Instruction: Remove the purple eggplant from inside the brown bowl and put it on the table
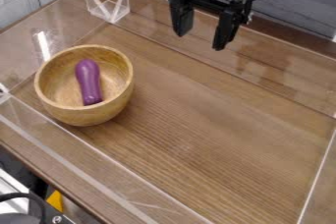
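Nothing looks done yet: eggplant (88, 81) lies inside the bowl (53, 106), while the claw (206, 29) hangs spread and empty well apart above the surface (223, 140).

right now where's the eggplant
In the camera view the eggplant lies inside the bowl at the table's left side, well away from the open gripper hanging at the top.

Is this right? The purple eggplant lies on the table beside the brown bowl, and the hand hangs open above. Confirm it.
Not quite. The purple eggplant lies inside the brown bowl, not beside it on the table, as the camera view shows. The hand does hang open above.
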